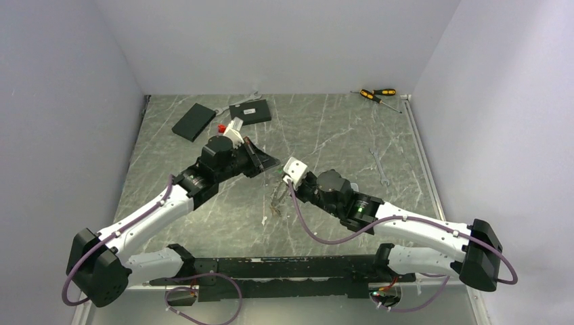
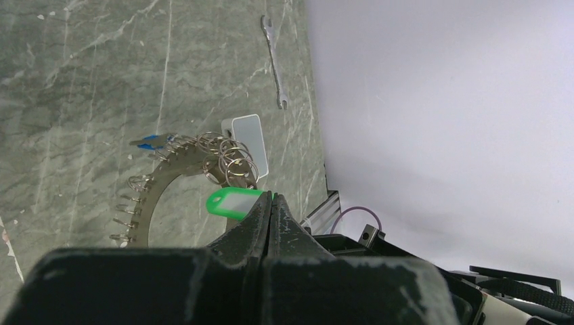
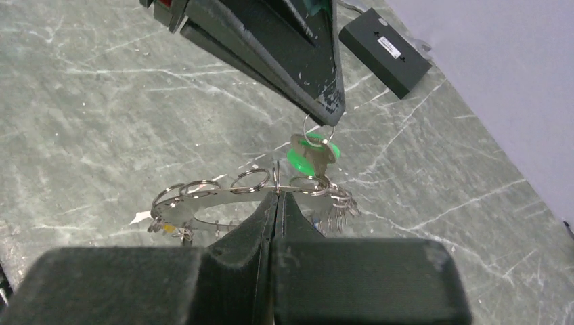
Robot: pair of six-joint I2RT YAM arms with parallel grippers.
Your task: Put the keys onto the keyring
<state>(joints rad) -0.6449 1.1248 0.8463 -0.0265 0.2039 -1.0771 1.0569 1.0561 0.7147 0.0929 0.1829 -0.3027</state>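
Table (image 1: 325, 135): grey-green marble look, white veins all over. Keyring (image 2: 169, 172): dull silver plate, shiny silver loops. Key (image 3: 313, 150) up front: silver blade, bright green tag, white insert. Second key (image 2: 150, 141): blue head. Left gripper (image 2: 271, 196): black, white scuff flecks. Boxes (image 1: 193, 122): flat black, one white-labelled. Screwdrivers (image 1: 376, 93): yellow-and-black. Cables (image 1: 325, 242): purple.

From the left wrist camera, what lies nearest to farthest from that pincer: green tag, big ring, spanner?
1. Green-tagged key: held in the left pincer.
2. Large grey metal keyring: just beyond, leftward.
3. Slim silver spanner: farthest, at the top.
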